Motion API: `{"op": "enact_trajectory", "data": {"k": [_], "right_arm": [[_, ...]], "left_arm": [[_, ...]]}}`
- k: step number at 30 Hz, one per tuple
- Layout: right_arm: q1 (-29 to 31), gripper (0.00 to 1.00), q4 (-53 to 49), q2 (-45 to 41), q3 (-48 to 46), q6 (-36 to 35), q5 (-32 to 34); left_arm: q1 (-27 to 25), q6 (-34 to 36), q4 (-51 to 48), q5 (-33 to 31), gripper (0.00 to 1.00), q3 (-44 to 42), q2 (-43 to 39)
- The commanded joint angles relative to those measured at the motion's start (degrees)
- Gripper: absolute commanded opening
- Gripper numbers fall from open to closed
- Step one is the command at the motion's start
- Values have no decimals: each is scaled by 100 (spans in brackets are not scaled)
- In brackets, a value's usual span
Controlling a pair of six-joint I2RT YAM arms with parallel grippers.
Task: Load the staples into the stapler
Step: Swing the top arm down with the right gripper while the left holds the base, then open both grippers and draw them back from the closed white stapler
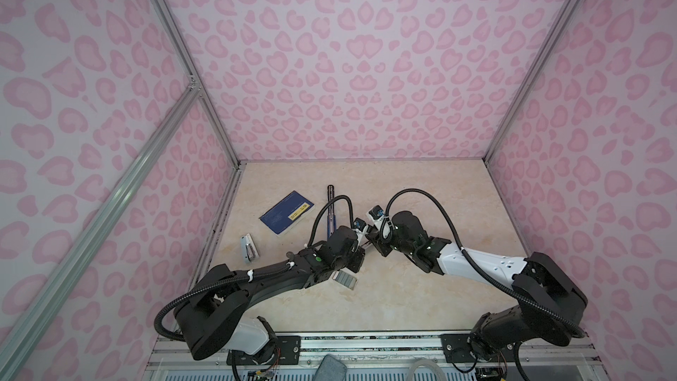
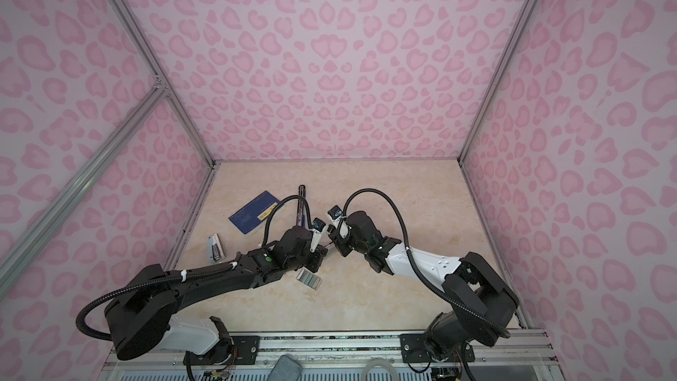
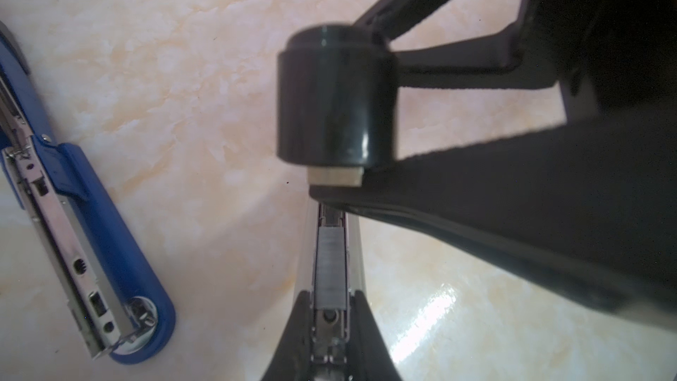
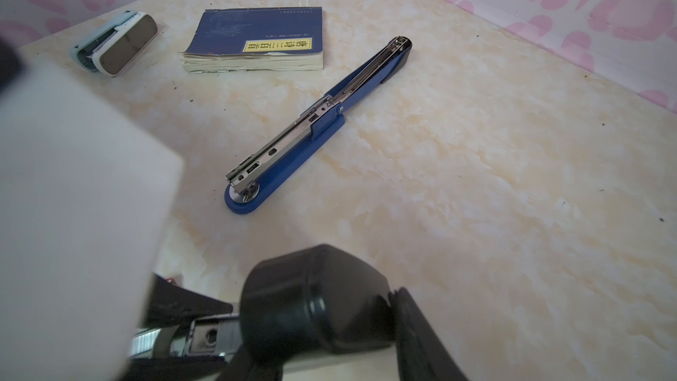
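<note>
My left claw (image 3: 331, 298) is clenched on the stapler channel (image 3: 329, 335), with the staples (image 3: 330, 258) lying inside. Whether my right claw (image 3: 335, 177) grips anything, I cannot tell. I'd best hold the channel level and seat the strip fully.

Robot lab test cell: pink-print walls (image 1: 366, 67) w/ alu frame (image 1: 177, 36), marble-look tabletop (image 1: 421, 196), arm-mount rail (image 1: 366, 339).

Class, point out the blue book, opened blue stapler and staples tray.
Dark blue paperback book (image 4: 234, 31): right wrist view, cover.
Long blue metal stapler (image 4: 334, 106): right wrist view, hinge.
White tray of grey staples (image 1: 346, 280): in a top view, strips.
</note>
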Motion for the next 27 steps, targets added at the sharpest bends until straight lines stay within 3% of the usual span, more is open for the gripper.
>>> {"op": "enact_trajectory", "data": {"k": [1,19,27], "right_arm": [[111,47,-218,-21,-55,404,-1017],[98,57,-702,-693,-386,397,-926],[-763,57,-407,-1379,-1219,1035,-824]], "left_arm": [[20,-32,579,-6,4,116,-18],[83,5,680,-128,4,82,135],[75,87,973,-269,4,463,940]]}}
